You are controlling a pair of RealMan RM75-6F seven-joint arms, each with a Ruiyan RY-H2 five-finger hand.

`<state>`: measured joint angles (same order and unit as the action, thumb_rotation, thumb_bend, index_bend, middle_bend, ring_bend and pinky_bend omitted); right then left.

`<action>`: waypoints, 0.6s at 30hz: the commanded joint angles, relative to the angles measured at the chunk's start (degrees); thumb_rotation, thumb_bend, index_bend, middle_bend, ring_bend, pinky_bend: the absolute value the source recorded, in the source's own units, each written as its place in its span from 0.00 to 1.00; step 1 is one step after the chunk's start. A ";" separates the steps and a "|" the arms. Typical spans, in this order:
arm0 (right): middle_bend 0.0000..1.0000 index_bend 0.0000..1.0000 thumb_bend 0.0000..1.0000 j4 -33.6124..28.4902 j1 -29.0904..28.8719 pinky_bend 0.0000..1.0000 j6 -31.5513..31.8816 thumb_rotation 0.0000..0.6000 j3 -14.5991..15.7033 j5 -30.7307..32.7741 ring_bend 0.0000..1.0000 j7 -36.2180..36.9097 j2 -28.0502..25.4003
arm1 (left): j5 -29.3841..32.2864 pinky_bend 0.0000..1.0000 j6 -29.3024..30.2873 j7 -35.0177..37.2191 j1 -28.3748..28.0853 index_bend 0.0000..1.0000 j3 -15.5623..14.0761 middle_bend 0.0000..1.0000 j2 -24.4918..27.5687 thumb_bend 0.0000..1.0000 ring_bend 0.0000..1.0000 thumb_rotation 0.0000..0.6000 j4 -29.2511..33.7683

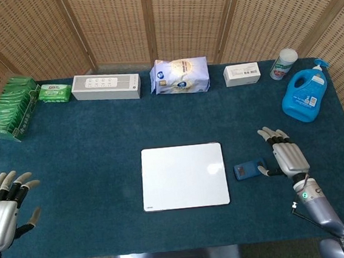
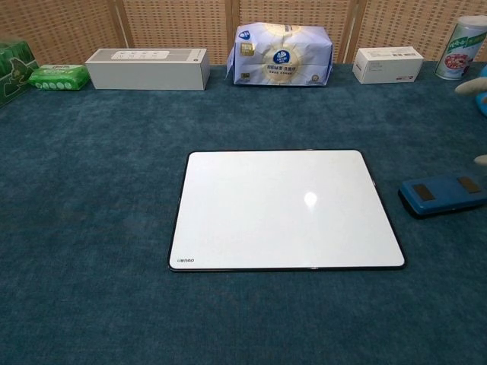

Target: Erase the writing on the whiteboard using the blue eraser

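The eraser [image 1: 249, 169] lies right of the board [image 1: 184, 176], both robot hands released; the right robot hand [image 1: 287, 157] could nudge it.

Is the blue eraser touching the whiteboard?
Apart. The chest view shows a strip of blue cloth between the blue eraser and the whiteboard's right edge.

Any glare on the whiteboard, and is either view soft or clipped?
Chest view: one small bright glare spot right of centre on the whiteboard, image sharp, right hand cut off at the frame edge. Head view: the same spot, fainter, on the board; lighting even, shadows soft, both hands in frame.
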<state>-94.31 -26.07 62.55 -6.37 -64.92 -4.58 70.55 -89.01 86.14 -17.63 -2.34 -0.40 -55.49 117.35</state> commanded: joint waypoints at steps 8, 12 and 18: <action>0.04 0.24 0.27 3.24 6.80 0.00 15.14 1.00 -0.44 -5.71 0.00 -3.57 2.41 | 3.04 0.00 -1.08 1.25 0.87 0.26 -0.87 0.20 -2.70 0.43 0.04 1.00 -1.89; 0.05 0.26 0.27 2.80 9.53 0.00 17.06 1.00 0.33 -6.05 0.00 -1.71 1.21 | 4.54 0.00 -1.48 2.37 1.15 0.27 -0.95 0.21 -4.78 0.43 0.06 1.00 -3.56; 0.05 0.27 0.27 3.11 13.21 0.00 20.88 1.00 1.81 -6.68 0.00 -3.88 0.20 | 5.51 0.00 -0.29 3.15 2.06 0.28 -0.83 0.21 -6.10 0.43 0.07 1.00 -5.76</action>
<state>-91.26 -13.78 82.53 -5.07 -71.43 -7.65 71.13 -83.75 85.51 -14.70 -0.53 -1.29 -61.31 112.04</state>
